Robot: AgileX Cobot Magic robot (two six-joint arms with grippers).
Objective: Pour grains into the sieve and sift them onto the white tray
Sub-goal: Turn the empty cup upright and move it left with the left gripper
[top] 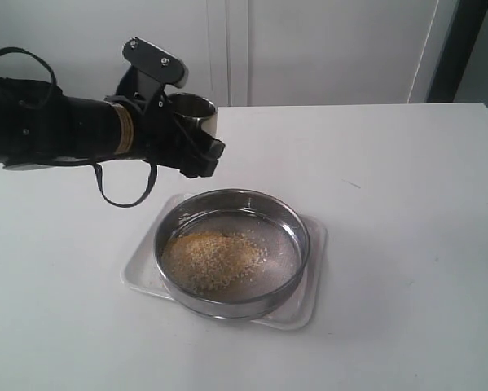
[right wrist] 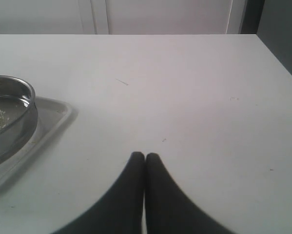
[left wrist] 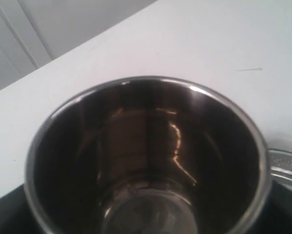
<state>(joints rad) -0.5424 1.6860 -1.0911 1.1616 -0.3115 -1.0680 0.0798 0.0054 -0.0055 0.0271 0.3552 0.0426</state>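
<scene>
The wide steel sieve rests on the white tray in the middle of the table. A sandy yellow-beige heap of grains lies on its mesh, toward the left side. My left gripper is shut on a small steel cup, held in the air just behind and left of the sieve. The left wrist view looks straight into that cup; its inside is dark and empty, and the fingers show, blurred, at the lower left and right edges. My right gripper is shut on nothing, well above bare table to the right of the sieve and tray.
The white table runs wide to the right and front of the tray. A white panelled wall stands behind the table's far edge. My right arm does not show in the exterior view.
</scene>
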